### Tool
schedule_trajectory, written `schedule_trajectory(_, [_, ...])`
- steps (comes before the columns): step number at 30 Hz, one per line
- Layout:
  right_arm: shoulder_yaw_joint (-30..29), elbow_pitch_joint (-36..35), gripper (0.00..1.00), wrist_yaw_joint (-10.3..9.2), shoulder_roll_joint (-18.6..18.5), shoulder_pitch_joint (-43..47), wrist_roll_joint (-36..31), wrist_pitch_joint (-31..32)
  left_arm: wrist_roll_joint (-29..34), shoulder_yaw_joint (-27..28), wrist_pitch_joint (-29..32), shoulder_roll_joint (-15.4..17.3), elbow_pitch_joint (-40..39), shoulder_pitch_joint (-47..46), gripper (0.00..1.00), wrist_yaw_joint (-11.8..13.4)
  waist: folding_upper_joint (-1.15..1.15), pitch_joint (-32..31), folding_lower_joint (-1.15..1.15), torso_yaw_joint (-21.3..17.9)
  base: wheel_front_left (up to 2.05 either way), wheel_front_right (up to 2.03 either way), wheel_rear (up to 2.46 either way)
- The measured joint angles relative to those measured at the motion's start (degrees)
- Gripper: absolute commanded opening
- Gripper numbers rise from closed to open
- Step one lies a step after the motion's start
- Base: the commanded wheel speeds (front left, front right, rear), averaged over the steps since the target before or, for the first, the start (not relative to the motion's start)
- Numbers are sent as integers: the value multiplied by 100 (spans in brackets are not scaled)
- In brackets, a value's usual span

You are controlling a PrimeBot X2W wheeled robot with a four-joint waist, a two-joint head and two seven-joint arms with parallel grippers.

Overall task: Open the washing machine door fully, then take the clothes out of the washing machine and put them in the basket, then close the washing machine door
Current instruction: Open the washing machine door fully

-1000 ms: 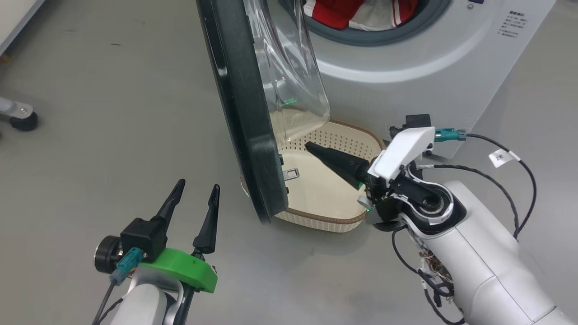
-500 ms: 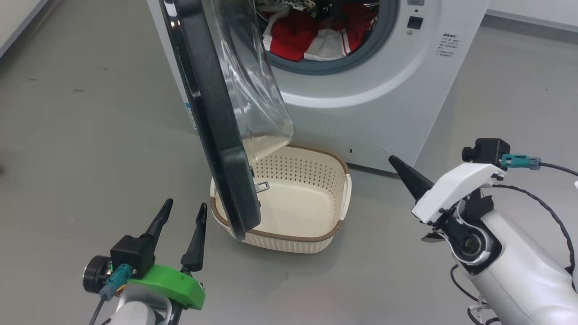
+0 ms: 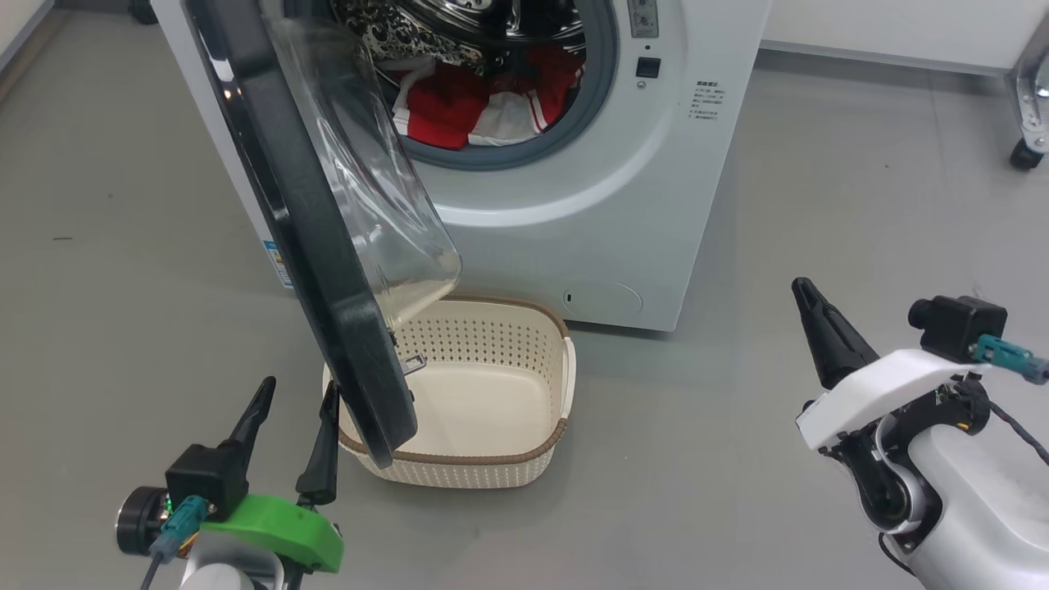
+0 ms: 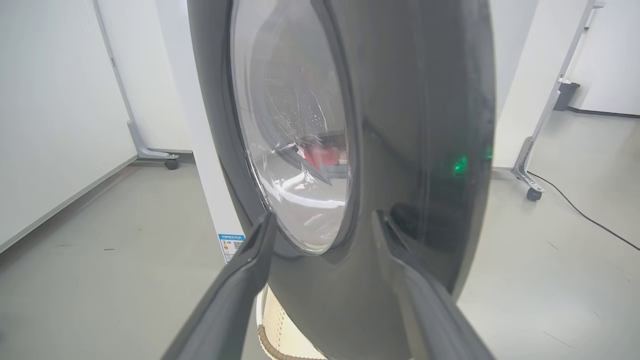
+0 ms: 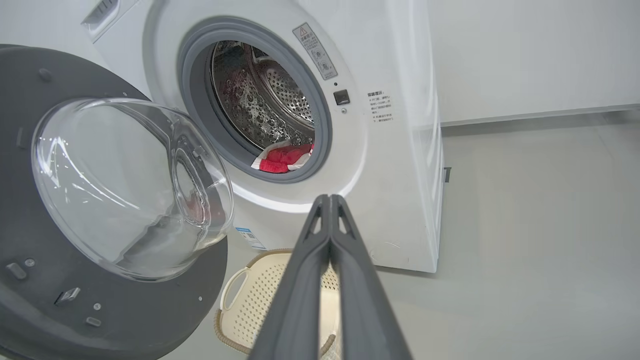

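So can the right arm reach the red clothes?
Probably yes: the washing machine door hangs open to the left, leaving a free path from the right gripper to the red clothes. It is shut, though.

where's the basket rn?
Head view, lower centre: the basket sits on the floor in front of the washing machine, partly under the open washing machine door, just right of the left gripper.

Bright even light, soft shadows, glare on door glass (image 5: 125,185).

grey floor (image 3: 860,205) | caster (image 3: 1024,155) | black cable (image 4: 582,214) | white wall (image 5: 525,50)
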Motion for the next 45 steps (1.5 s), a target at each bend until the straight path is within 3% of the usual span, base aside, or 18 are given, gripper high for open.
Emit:
schedule_trajectory(5, [-67,-111,0,-220,-33,374,-158,-438,0,63,0,13,-34,7,100,12,0,-51,0,-170,0,0,0])
schedule_trajectory(17, [-369,-544,0,-702,-151,1052,-712,-461,-1,221,0,46,-151,129,100,18,0,-42,0,-427,0,0,0])
schedule_trajectory(31, [-1399,-1192,0,-904,192,1791,-1445,-461,-1,274,0,52,-156,151,100,18,0,20,0,-501,0,0,0])
schedule_trajectory(33, [-1486,-1246,42,-909,274,1872,-1543,-461,-1,280,0,52,-156,152,100,18,0,23,0,-501,0,0,0])
schedule_trajectory(34, [-1529,-1277,89,-909,318,1920,-1570,-461,-1,282,0,52,-156,153,100,18,0,24,0,-499,0,0,0])
schedule_trajectory(35, [-1574,-1305,100,-910,364,1965,-1615,-461,-1,282,0,51,-156,153,100,18,0,26,0,-497,0,0,0])
schedule_trajectory(45, [-1829,-1523,100,-949,573,2301,-2061,-461,-1,281,0,45,-158,157,100,14,0,25,0,-462,0,0,0])
